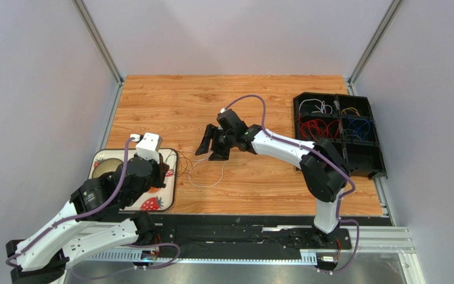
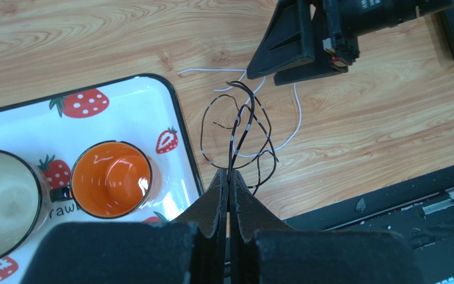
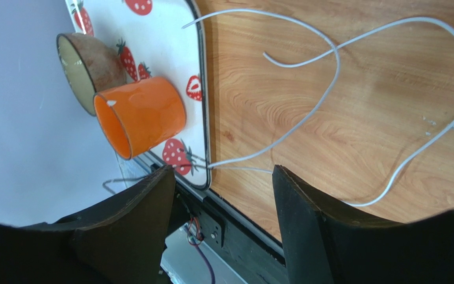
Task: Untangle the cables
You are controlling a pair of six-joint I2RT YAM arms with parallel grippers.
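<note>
Two cables lie tangled on the wooden table beside the tray: a thin dark cable (image 2: 233, 142) curled in loops and a white cable (image 2: 299, 115) in a wide loop. My left gripper (image 2: 228, 176) is shut on the dark cable, which rises from between its fingertips just off the tray's right edge. My right gripper (image 3: 223, 174) hangs open over the white cable (image 3: 337, 71) with nothing between its fingers. In the top view the right gripper (image 1: 211, 145) sits above the white loop (image 1: 207, 186), right of the left gripper (image 1: 167, 170).
A strawberry-print tray (image 1: 175, 183) at the left holds an orange mug (image 2: 111, 177) and a brown bowl (image 3: 87, 65). A black divided bin (image 1: 362, 158) at the right holds red, white, blue and yellow wires. The table's black front rail (image 2: 389, 204) runs close by.
</note>
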